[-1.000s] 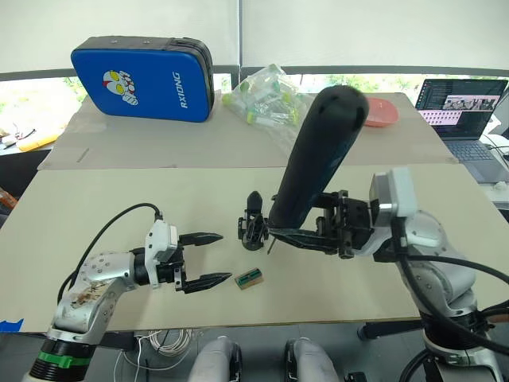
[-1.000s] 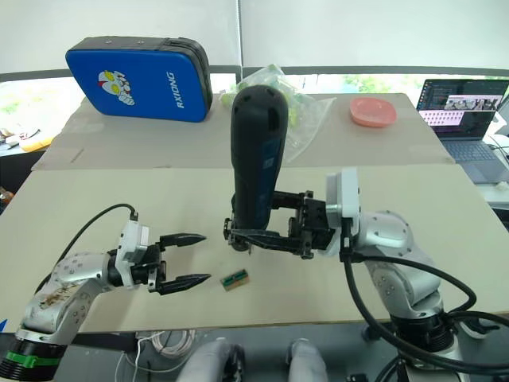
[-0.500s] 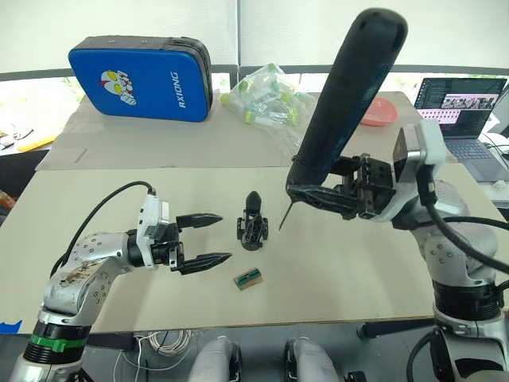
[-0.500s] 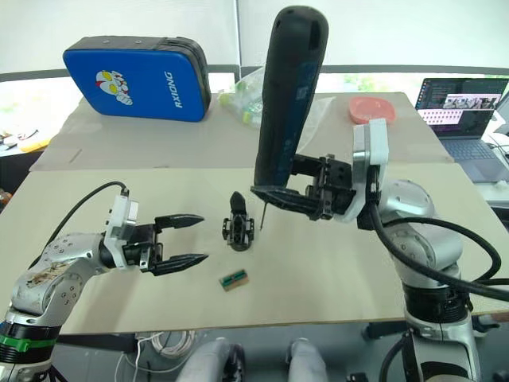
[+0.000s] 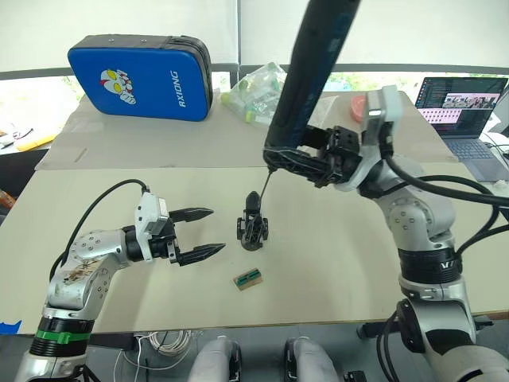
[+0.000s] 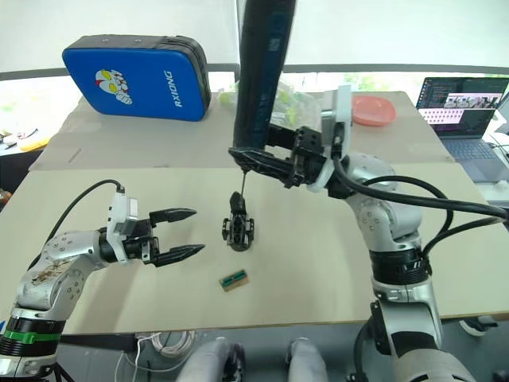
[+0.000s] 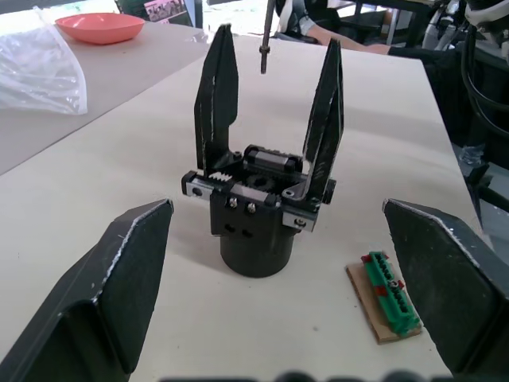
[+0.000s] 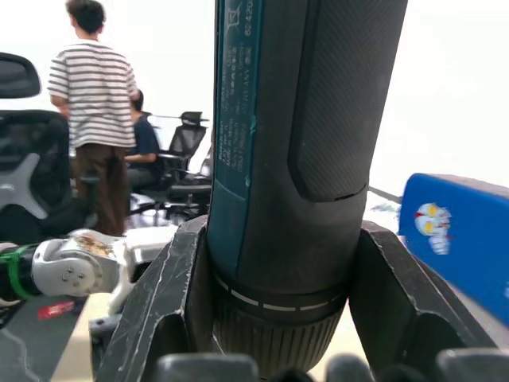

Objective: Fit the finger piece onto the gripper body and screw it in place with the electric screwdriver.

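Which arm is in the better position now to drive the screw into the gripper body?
The right. Its gripper holds the electric screwdriver, bit pointing down just above the gripper body. The left gripper is open and empty beside it.

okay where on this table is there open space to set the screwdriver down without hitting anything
Bare tabletop lies to the right of the gripper body, below the right arm. Another free strip runs along the near edge, right of the tan-and-green block. It is crowded between the open left gripper and the gripper body, with the block just in front.
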